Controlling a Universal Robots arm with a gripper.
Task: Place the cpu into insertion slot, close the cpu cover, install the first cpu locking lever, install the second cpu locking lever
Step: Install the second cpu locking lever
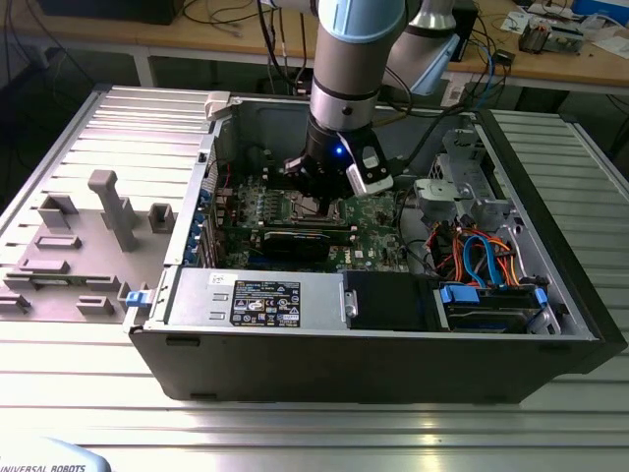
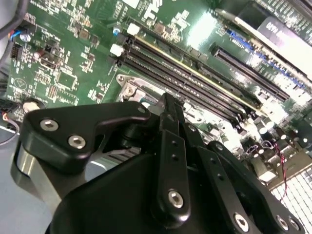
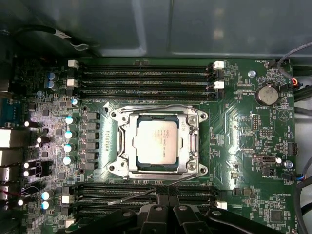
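Chip: the cpu (image 3: 157, 143) is sitting flat in the insertion slot (image 3: 192, 146), the cpu cover (image 3: 127, 127) lying closed around it.
Lever: a thin wire lever (image 3: 141, 194) is sticking out near the gripper (image 3: 165, 210) — probably springy, best pushed near its free end.
Fingers: they are shut together.
Surroundings: green board (image 3: 243, 141), memory slots (image 3: 146, 78) — fragile.

A lab: slatted aluminium bench (image 1: 550, 433), opened computer case (image 1: 373, 364), cable-strewn desks (image 1: 246, 29) behind.

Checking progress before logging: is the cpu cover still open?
No, in the first wrist view the cover lies flat over the socket, framing the cpu.
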